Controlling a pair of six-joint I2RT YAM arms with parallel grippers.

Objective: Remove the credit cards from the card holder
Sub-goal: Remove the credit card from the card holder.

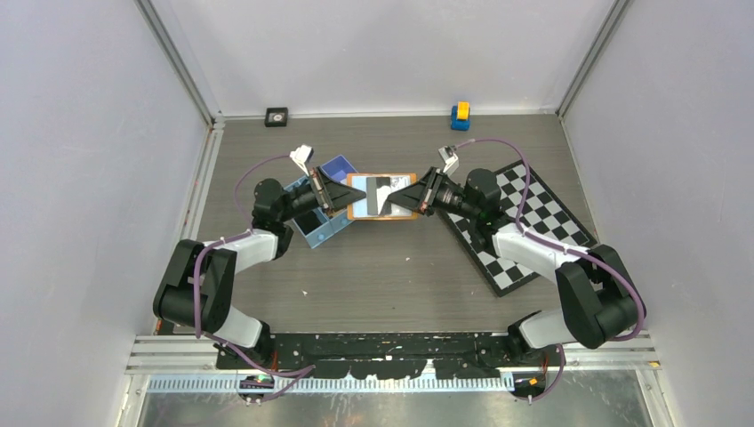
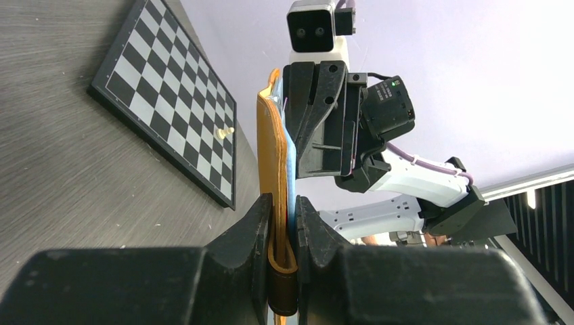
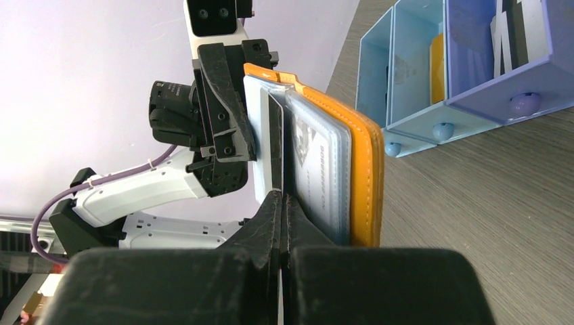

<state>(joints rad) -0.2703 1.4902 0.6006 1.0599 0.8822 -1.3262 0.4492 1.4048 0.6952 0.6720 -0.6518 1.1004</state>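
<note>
Card holder [image 1: 382,197] is up off the counter [image 1: 391,285], held open between the two arms, roughly mid-workspace, with the blue tray [image 1: 316,227] just to its left and the chessboard [image 1: 525,222] to its right.

Left pincer [image 2: 284,210]: clenched on the orange edge of the holder, leather flap sandwiched between the fingers. It acts as the anchor.

Right pincer [image 3: 281,203]: fully clenched on a thin credit card [image 3: 275,149] that stands on edge between the clear sleeves on the pale inner side. The orange cover sits just outboard of the grip, not inside it.

Step, as I read it: card pinched, right pincer about to open and re-close. The card looks mostly seated in its sleeve, so nothing is out yet on this one.

The pull after that needs:
- right arm pulls straight back along the card plane, away from the left arm, with no twist
- left grip holds firm so the holder doesn't follow
- watch the neighbouring sleeve, which could drag along with the card
- once free, carry the card over to the tray. Can't tell which compartment is meant.

Risk: the pinch is thin and near the card's edge, so it may slip if the sleeve binds.
</note>
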